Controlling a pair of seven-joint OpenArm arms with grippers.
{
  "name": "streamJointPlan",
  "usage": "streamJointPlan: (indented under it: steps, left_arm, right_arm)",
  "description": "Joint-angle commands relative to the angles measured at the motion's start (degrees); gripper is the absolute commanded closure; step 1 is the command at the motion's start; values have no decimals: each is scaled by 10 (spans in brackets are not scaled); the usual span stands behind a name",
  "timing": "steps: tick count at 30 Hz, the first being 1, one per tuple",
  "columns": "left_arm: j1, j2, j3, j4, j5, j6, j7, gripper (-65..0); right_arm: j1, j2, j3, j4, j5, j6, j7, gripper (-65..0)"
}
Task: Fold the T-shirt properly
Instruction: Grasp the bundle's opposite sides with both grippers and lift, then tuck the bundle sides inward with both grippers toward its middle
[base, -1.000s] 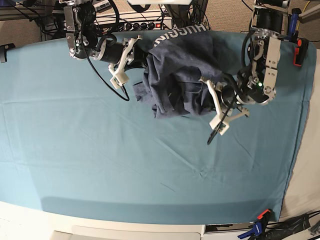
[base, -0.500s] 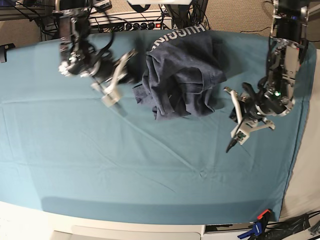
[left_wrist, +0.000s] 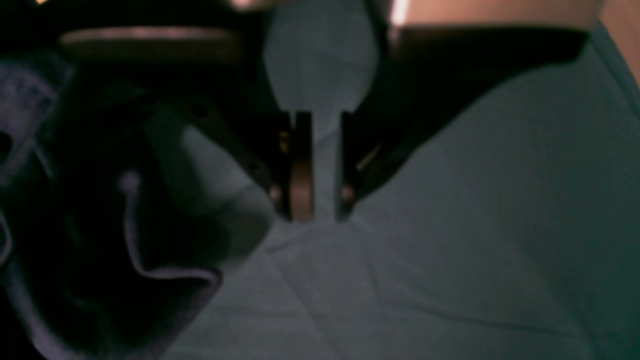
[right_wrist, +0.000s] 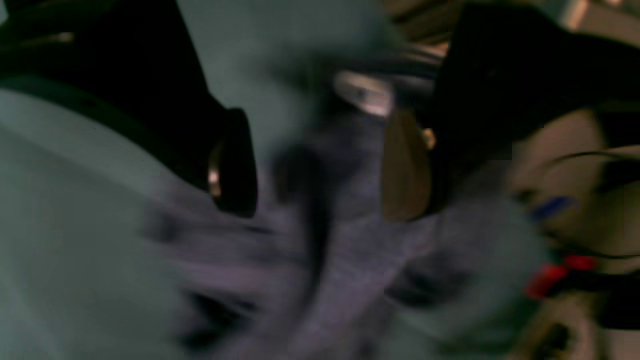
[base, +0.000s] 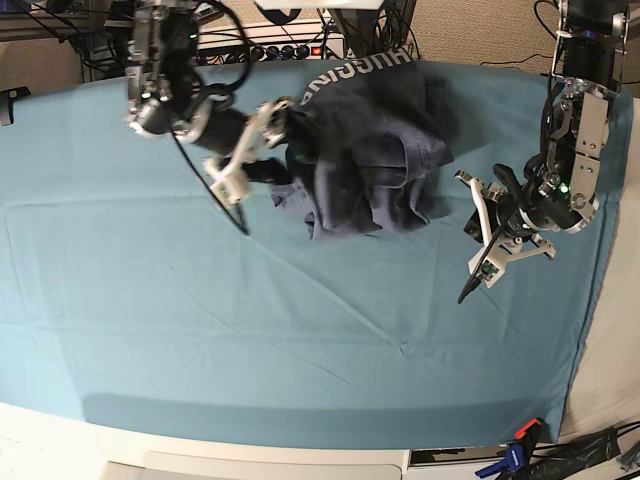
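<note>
The navy T-shirt (base: 370, 150) lies crumpled at the far middle of the teal table cloth (base: 200, 320), white lettering showing at its far edge. My right gripper (base: 258, 146) sits at the shirt's left edge, open wide. In the right wrist view the blurred T-shirt (right_wrist: 350, 240) shows just beyond the spread fingers of this gripper (right_wrist: 320, 170). My left gripper (base: 472, 228) hovers over bare cloth to the right of the shirt, apart from it. In the left wrist view this gripper (left_wrist: 322, 205) stands narrowly open with nothing in it, and a T-shirt (left_wrist: 150, 275) fold lies at lower left.
Cables and electronics (base: 280, 40) crowd the area behind the table's far edge. A clamp (base: 515, 455) grips the cloth at the near right corner. The table's right edge (base: 590, 300) runs close to the left arm.
My right gripper swung away, then came back to the shirt's left edge and opened wide. My left gripper pulled away rightward from the shirt's right side and has hardly moved since.
</note>
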Motion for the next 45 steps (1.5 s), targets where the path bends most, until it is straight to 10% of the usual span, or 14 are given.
streamJointPlan:
  steps: [1,23,45]
  left_arm:
    - [-10,-7,-5,9,-2,0,-8,-100]
    - [17,-7,-5,9,-2,0,-15,-100]
    - [17,9,-5,9,-2,0,-21,-100]
  right_arm:
    - [5,-5,-8,10,18,3,16,-400]
    - [-31,-65,-68,140,17,3,-13,-399]
    - [-33,-65,-68,146,-186,-81,64,-399]
